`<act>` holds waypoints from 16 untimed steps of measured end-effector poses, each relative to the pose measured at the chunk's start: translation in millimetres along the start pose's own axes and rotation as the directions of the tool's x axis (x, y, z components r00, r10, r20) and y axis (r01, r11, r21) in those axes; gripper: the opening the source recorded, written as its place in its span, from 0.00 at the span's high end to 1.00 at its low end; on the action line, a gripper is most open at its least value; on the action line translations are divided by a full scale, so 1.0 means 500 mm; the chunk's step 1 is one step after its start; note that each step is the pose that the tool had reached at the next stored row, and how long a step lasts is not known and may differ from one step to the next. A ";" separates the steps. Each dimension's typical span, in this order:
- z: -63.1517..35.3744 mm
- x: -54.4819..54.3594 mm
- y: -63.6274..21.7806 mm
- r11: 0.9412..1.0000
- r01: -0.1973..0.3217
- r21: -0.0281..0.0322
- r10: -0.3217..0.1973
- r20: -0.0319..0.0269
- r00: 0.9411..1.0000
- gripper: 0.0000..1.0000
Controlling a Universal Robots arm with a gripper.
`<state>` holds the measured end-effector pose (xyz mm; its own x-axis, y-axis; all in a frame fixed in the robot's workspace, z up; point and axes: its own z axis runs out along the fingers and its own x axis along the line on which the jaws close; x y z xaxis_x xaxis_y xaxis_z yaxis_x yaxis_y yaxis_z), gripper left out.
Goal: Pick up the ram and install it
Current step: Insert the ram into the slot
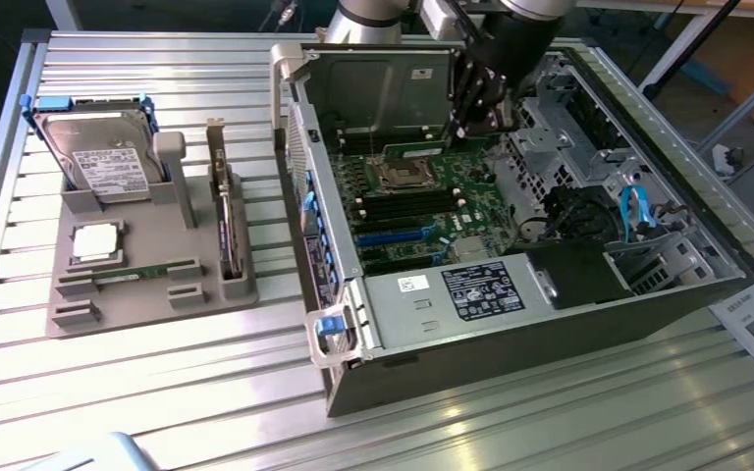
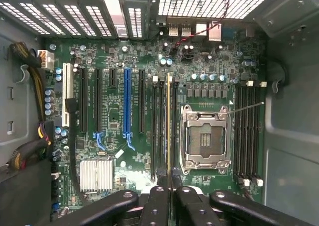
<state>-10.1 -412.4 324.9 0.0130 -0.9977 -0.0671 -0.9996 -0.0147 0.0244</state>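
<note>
In the wrist view the ram [image 2: 169, 126] appears edge-on as a thin yellow-green strip. It hangs over the dark memory slots [image 2: 158, 131] beside the bare processor socket [image 2: 205, 138]. My gripper [image 2: 169, 180] is shut on its near end, with a black finger [image 2: 158, 196] pressed against each side. In the exterior view the gripper [image 1: 466, 120] reaches down into the open computer case [image 1: 350, 324], just above the green motherboard [image 1: 416, 221] and close to the socket [image 1: 401, 177]. I cannot tell whether the ram touches a slot.
A grey holder [image 1: 181, 221] at the exterior view's left carries a hard drive [image 1: 99, 152], a square silver processor [image 1: 95, 242], an upright expansion card [image 1: 227, 221] and a narrow green strip [image 1: 154, 271]. Inside the case are a power supply [image 1: 482, 289], a blue cable [image 1: 634, 211] and further slots [image 2: 246, 131].
</note>
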 end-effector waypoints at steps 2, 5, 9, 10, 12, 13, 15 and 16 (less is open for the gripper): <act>0.010 0.001 0.000 1.000 0.000 0.000 0.000 0.000 1.000 0.88; 0.025 0.003 -0.001 1.000 0.000 0.000 0.000 0.000 1.000 0.88; 0.047 0.006 -0.001 1.000 0.000 0.000 0.000 0.000 1.000 0.88; 0.051 0.007 -0.001 1.000 0.000 0.000 0.000 0.000 1.000 0.88; 0.062 0.008 -0.002 1.000 0.000 0.000 0.000 0.000 1.000 0.88; 0.065 0.009 -0.002 1.000 0.000 0.000 0.000 0.000 1.000 0.88; 0.066 0.009 -0.002 1.000 0.000 0.000 0.000 0.000 1.000 0.88; 0.066 0.009 -0.002 1.000 0.000 0.000 0.000 0.000 1.000 0.88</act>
<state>-10.0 -414.8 291.8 0.0132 -0.9977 -0.0669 -0.9996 -0.0149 0.0243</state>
